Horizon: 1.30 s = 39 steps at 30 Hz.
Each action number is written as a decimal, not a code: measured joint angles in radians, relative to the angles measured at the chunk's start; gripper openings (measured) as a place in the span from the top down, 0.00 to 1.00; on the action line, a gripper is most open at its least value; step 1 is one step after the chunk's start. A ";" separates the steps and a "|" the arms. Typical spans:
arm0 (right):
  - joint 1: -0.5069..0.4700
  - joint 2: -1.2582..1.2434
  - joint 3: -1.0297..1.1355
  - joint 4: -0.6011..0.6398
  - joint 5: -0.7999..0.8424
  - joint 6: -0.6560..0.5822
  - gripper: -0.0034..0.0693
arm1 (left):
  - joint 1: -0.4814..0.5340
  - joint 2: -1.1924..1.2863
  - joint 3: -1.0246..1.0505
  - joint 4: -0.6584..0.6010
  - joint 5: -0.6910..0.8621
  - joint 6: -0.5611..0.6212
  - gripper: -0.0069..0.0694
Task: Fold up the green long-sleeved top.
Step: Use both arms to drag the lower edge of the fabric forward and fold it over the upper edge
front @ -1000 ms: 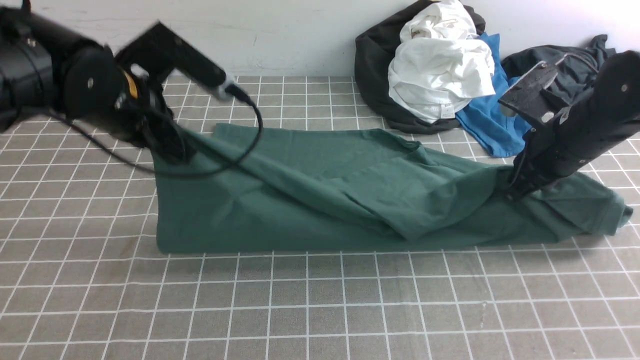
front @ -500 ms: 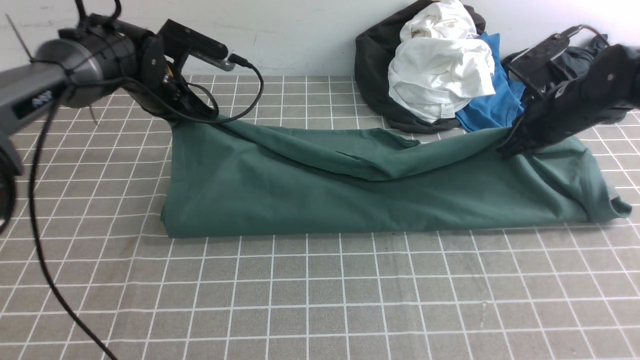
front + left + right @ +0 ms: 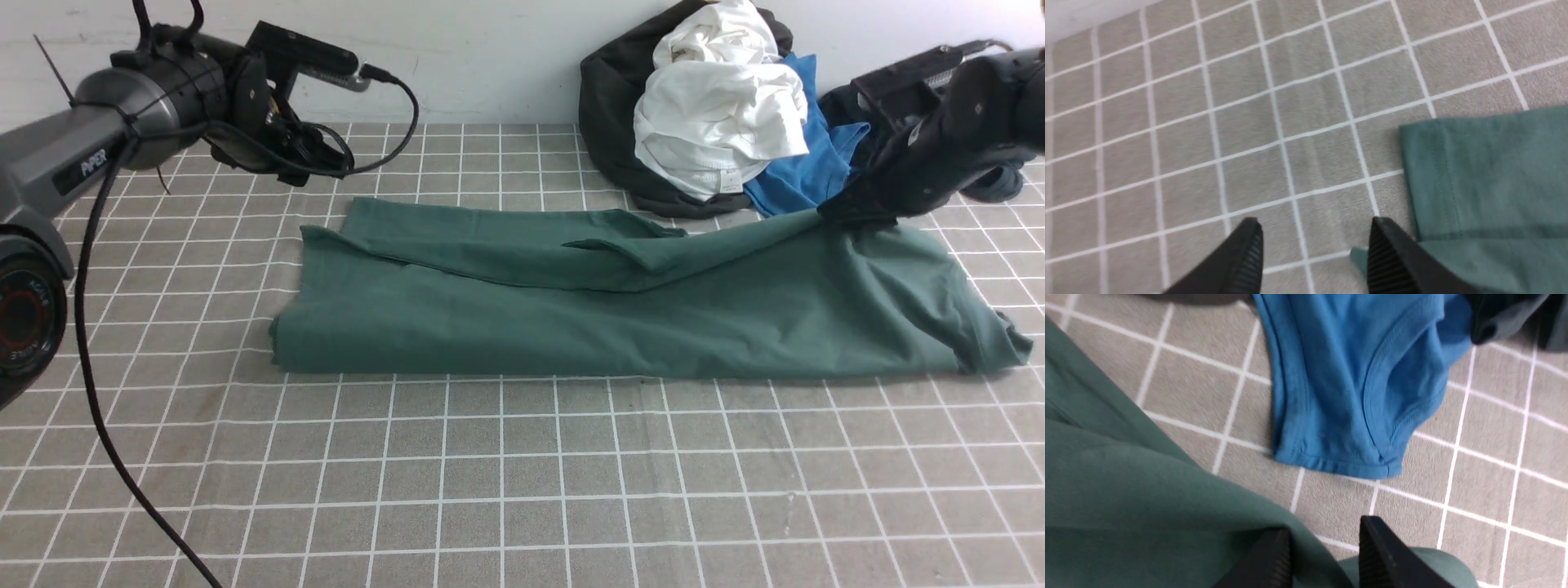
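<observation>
Green Top Lies Wide Across the Grid With One Hand Off It and One Hand at Its Edge

The green top [image 3: 522, 327] is spread out long and wide on the surface [image 3: 522, 490]. The surface is grey with white lines that make boxes. The top is folded over on itself, and it has a big floppy flap along the middle. Its near edge is almost straight. At the far side, a flat strip of the top peeks out from under the flap. At the right end, the cloth is bunchy and has soft wrinkles.

The left hand [image 3: 1314, 253] is open. Its two fingers are apart, and it holds nothing. It is up over the grid just past the far left part of the top, near a corner of the cloth.

The right hand [image 3: 1327, 555] is at the top's far edge, toward the right end. Its fingers are apart too, so it is open. A raised fold of the green cloth goes between them, but the hand is not pinching it.

Past the top, at the back, there is a pile of other clothes. A white cloth [image 3: 718, 122] sits in a crumpled heap on a black cloth [image 3: 608, 122]. Just beside them is a bright blue cloth [image 3: 804, 171]. A dark grey cloth [image 3: 1000, 181] is farther right, partly behind the right arm [image 3: 971, 114]. Behind everything is a pale wall [image 3: 490, 57].
</observation>
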 joint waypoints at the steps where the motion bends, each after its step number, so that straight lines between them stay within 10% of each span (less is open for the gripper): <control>1: 0.014 -0.018 -0.002 0.004 0.000 -0.005 0.63 | 0.000 -0.023 -0.005 0.000 0.027 0.000 0.46; 17: 0.119 0.051 -0.011 0.124 0.037 -0.179 0.78 | 0.016 -0.335 -0.017 -0.058 0.414 0.175 0.77; 23: 0.171 0.119 -0.011 0.530 0.131 -0.565 0.93 | 0.017 -0.385 -0.017 -0.142 0.468 0.204 0.78; 27: 0.180 0.228 -0.013 0.739 -0.088 -0.789 0.97 | 0.017 -0.413 -0.016 -0.220 0.509 0.237 0.78; 35: 0.168 0.292 -0.013 1.092 -0.827 -0.846 0.97 | 0.017 -0.537 -0.016 -0.279 0.527 0.272 0.78; 39: 0.144 0.220 -0.017 1.245 -0.646 -0.940 0.97 | 0.017 -0.616 -0.004 -0.279 0.548 0.281 0.78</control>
